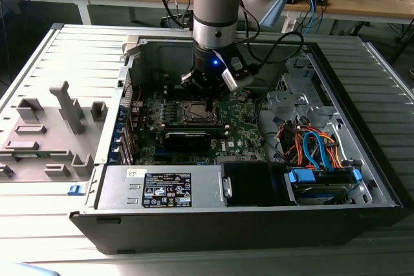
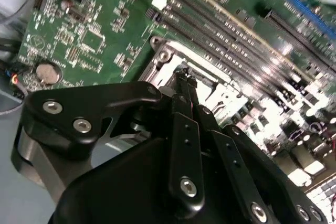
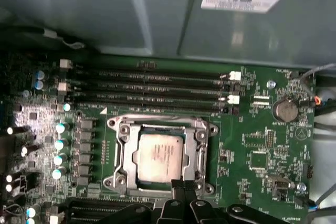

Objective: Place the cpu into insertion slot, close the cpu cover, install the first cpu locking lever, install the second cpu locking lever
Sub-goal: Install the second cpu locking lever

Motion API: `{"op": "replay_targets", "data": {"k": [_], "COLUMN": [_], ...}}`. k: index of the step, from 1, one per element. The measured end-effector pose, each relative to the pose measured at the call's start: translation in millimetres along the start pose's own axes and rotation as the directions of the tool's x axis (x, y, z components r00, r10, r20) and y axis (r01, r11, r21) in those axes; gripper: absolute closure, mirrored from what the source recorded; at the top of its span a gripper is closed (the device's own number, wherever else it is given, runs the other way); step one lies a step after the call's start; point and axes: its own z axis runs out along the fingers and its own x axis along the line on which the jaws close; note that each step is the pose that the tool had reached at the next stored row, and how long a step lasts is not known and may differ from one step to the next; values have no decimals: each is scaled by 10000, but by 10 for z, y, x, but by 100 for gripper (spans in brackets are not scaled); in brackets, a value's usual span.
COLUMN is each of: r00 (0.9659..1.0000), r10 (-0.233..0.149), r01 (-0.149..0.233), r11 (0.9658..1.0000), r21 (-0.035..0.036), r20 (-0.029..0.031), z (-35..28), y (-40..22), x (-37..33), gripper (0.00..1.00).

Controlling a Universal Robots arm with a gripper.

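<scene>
Our gripper (image 3: 181, 188) has its black fingers (image 2: 185, 90) pressed together with nothing between them, tips down at the silver rim of the insertion slot (image 3: 122, 153). We see the cpu (image 3: 159, 154) seated inside that socket, framed by the cpu cover (image 3: 198, 153) lying flat around it. Beyond sit long black memory slots (image 3: 152, 85) and the grey case wall (image 3: 105, 14).

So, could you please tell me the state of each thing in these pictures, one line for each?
cpu: seated in the insertion slot, silver top facing up.
insertion slot: occupied by the cpu.
cpu cover: lowered flat around the cpu.
gripper: low at the edge of the slot, fingers together in the second wrist view.
computer case: lying on its side, side panel off.
</scene>
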Motion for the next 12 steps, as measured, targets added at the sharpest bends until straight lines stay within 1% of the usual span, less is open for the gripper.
{"op": "replay_targets", "data": {"k": [2,6,8,12], "r00": [10000,10000,10000,10000], "r10": [0,1,1,1], "r01": [0,-1,-1,-1], "r11": [10000,10000,10000,10000], "r21": [-18,-27,-26,-27], "r20": [-7,-15,-16,-15], "z": [43,88,115,152], "y": [-51,-122,-171,-186], "x": [4,9,16,72], "gripper": [89,89,89,89]}}
